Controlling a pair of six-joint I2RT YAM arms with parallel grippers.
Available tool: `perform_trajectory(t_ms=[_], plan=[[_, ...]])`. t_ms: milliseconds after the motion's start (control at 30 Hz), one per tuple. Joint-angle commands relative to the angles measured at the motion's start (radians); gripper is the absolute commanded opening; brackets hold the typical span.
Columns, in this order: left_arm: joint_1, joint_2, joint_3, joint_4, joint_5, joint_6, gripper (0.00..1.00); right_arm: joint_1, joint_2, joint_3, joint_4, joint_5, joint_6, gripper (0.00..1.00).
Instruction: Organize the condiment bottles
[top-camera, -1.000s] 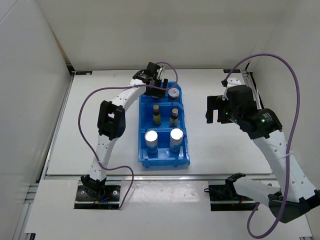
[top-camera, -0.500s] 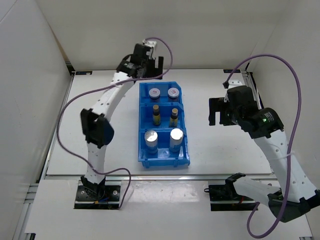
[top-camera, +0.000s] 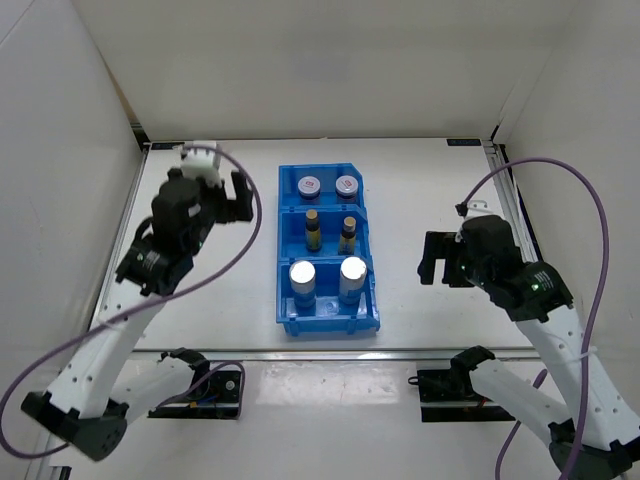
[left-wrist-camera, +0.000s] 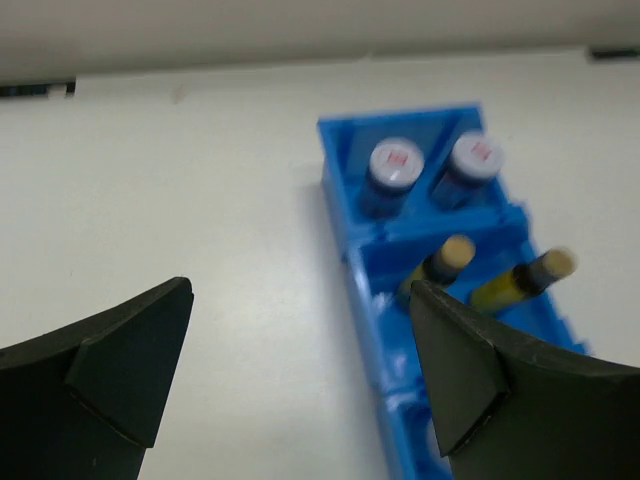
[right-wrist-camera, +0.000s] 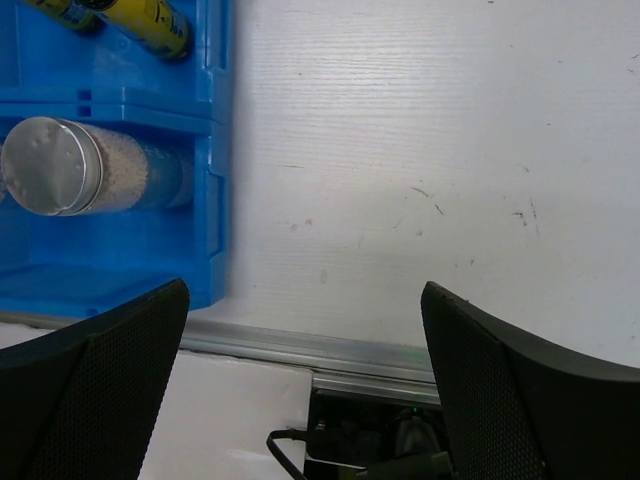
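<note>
Left pincer (left-wrist-camera: 300, 292) and right pincer (right-wrist-camera: 303, 288) gape empty; glossy blue plastic bin (top-camera: 330, 322) holds cylindrical bottles (top-camera: 302, 272)

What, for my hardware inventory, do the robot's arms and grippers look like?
The left arm and right arm are white tubular links with black joints, each trailing a purple cable. The left gripper and right gripper have black wedge fingers.
</note>
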Motion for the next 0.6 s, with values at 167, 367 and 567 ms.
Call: perform_trajectory(t_ms=[167, 367, 567], plan=[[0.004, -0.376, -0.452, 0.105, -0.101, 0.098, 1.0, 0.002, 0.025, -0.027, 0.078, 0.004, -0.001, 1.0], [0.004, -0.52, -0.604, 0.174, -0.216, 0.165, 1.0, 0.002, 0.053, -0.016, 0.098, 0.052, -0.001, 1.0], [0.004, -0.493, -0.696, 0.285, -0.285, 0.195, 1.0, 0.002, 0.073, 0.005, 0.153, 0.075, -0.002, 1.0]])
